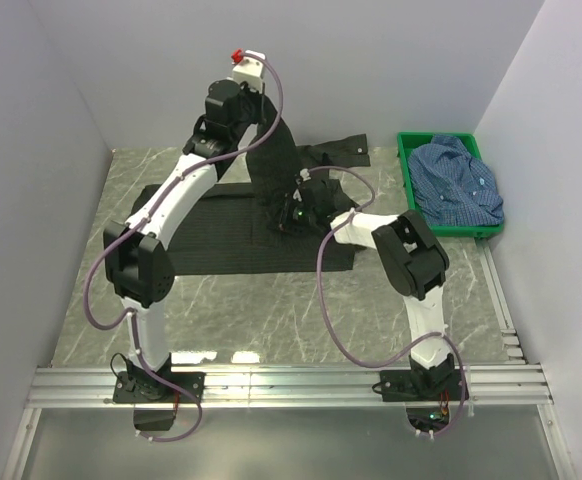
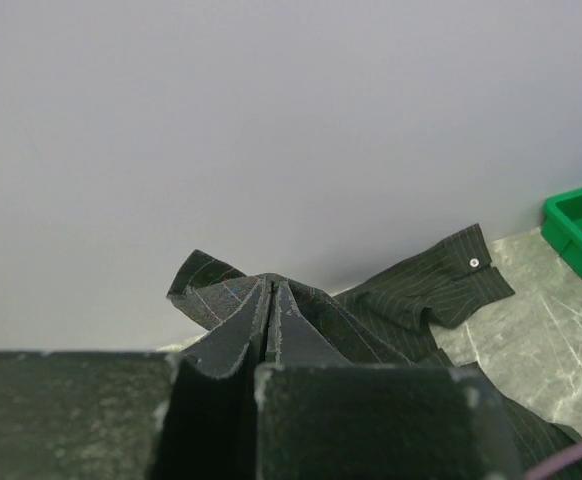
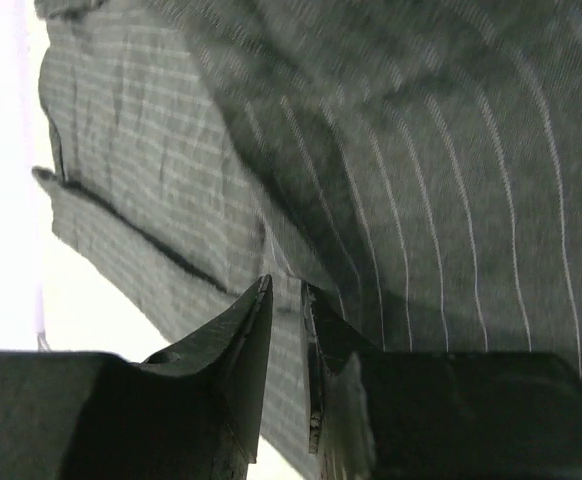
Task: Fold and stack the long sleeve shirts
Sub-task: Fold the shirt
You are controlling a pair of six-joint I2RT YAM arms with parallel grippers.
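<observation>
The left arm (image 1: pixel 176 195) rises tall from its base. The left gripper (image 2: pixel 271 290) is high near the back wall, its fingers pressed together on a bunch of the black shirt (image 1: pixel 221 235). A band of the shirt hangs from it down to the table (image 1: pixel 271 310), where the rest lies flat. The right arm (image 1: pixel 411 255) reaches forward and low. The right gripper (image 3: pixel 286 290) is at the hanging cloth with its fingers nearly together, and I cannot tell whether cloth is caught between them. The blue shirt (image 1: pixel 456 180) lies crumpled in the green crate (image 1: pixel 407 160).
</observation>
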